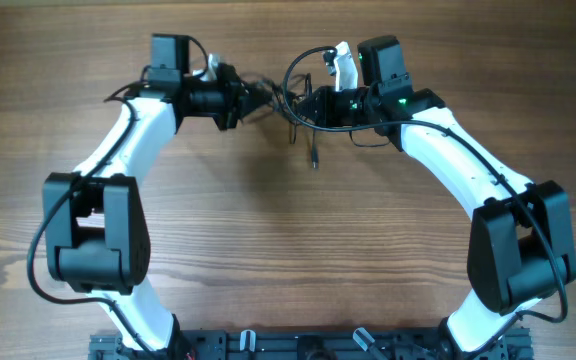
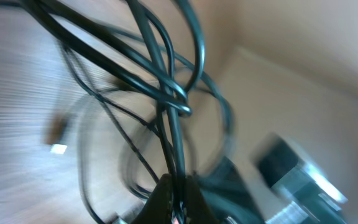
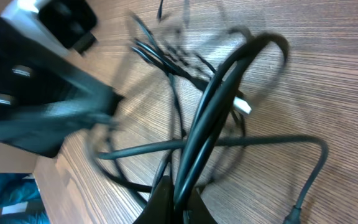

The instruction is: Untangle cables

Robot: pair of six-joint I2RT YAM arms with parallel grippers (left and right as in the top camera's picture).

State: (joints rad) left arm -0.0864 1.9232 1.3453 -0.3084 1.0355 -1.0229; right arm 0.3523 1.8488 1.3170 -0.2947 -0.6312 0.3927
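Well, my left gripper [image 2: 176,186] is clamped tight on a couple of strands of the cables [image 2: 169,93], which run straight out of my fingertips into a crossing where several cords loop round one another. My right gripper [image 3: 176,194] is likewise pinched shut on a thicker pair of strands that arch away from it. Between my two hands the bundle sits as a loose knot over the far middle of the table [image 1: 288,250]. One plug [image 1: 314,160] trails out on its strand toward my base, and a silvery tip [image 3: 244,107] shows among the loops. I judge these cords light, limp and rather slick: they will sag and slide rather than hold a shape, and a hard pull apart would likely cinch the crossing tighter. The small plug ends look like the delicate part, so I would grip the cord itself, close beside the knot, and feed a free end back through.
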